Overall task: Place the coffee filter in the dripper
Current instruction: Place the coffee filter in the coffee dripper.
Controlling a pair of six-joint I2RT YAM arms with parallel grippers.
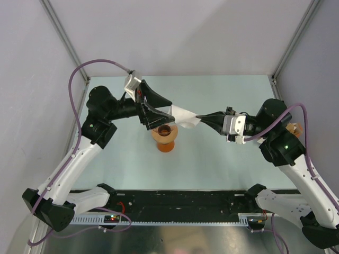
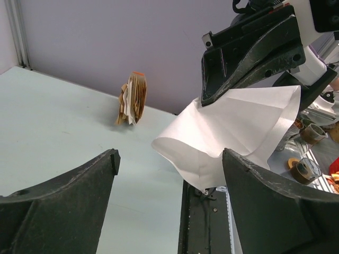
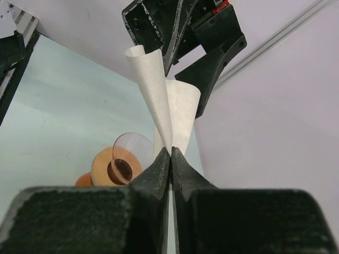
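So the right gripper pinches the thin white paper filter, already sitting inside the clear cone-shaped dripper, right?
No: the right gripper pinches the white paper filter, but it hangs in the air outside the clear dripper, as the right wrist view shows.

coffee filter [image 1: 183,115]: thin white paper, matt, bit crumpled | dripper [image 1: 165,139]: clear glossy cone, orange smooth base | right end effector [image 3: 170,156]: black matt grainy plastic | worktop [image 1: 222,159]: pale, smooth

- Pale green counter [image 1: 212,159], enclosed by plain grey wall panels [image 1: 185,32].
- Tan-and-white stack of paper fans [image 2: 133,99], standing on edge on the counter near the wall.
- Small brownish glass cups beyond the counter's edge, blurred.
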